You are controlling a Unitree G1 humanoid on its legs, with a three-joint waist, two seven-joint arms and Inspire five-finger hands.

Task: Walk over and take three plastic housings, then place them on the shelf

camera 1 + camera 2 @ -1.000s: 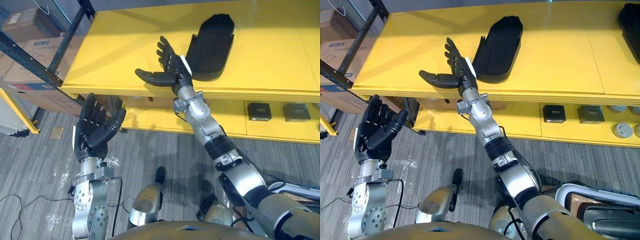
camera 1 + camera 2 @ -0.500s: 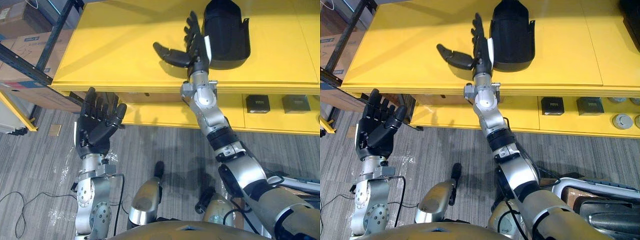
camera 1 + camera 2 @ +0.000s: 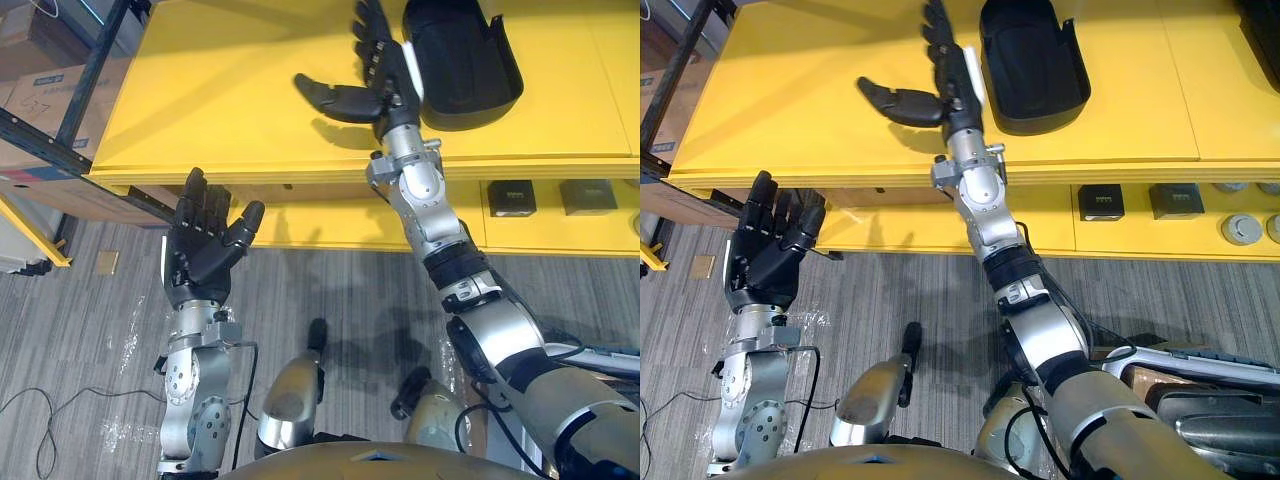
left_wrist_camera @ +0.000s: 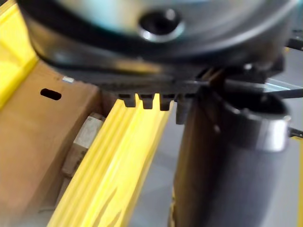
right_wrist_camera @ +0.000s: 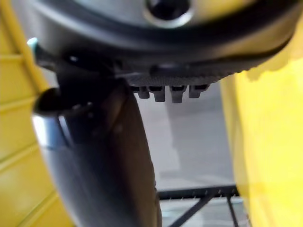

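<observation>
Fingers (image 3: pixel 375 45) straight, right hand (image 3: pixel 386 92) beside plastic housing (image 3: pixel 455 60) — long axis front-to-back.

We are seeing one black plastic housing (image 3: pixel 460 55), a hollow rounded shell, lying hollow side up on the top board of the yellow shelf (image 3: pixel 230 90), its rounded end pointing toward the board's front edge.

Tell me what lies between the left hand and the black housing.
In the left eye view, bare yellow shelf top and the open right hand, which sits beside the housing.
</observation>
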